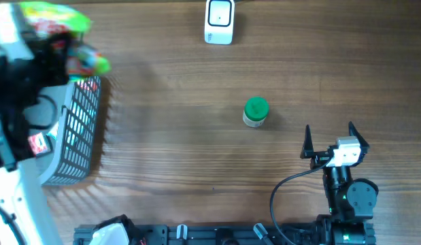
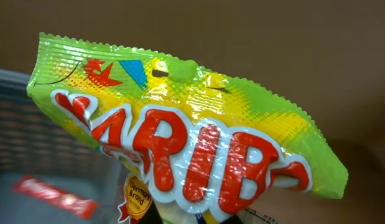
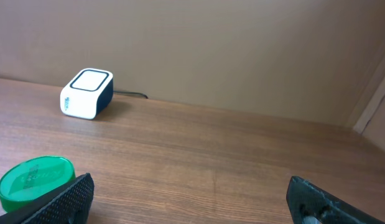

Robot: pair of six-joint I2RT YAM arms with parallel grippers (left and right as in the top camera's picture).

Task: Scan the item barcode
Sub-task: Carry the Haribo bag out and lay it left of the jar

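Note:
A green and yellow Haribo candy bag [image 2: 180, 124] fills the left wrist view, and my left gripper [image 2: 202, 216] is shut on its lower edge; the fingers are mostly hidden behind it. Overhead, the bag [image 1: 54, 19] hangs at the far left above the basket. The white barcode scanner [image 1: 219, 20] stands at the back middle of the table and also shows in the right wrist view as the scanner [image 3: 86, 93]. Near the front right, my right gripper [image 1: 329, 139] is open with nothing between its fingers.
A grey plastic basket [image 1: 77, 136] stands at the left edge with a red packet [image 1: 38, 143] inside. A green-lidded jar [image 1: 256, 112] sits mid-table, just left of and beyond the right gripper [image 3: 192, 199].

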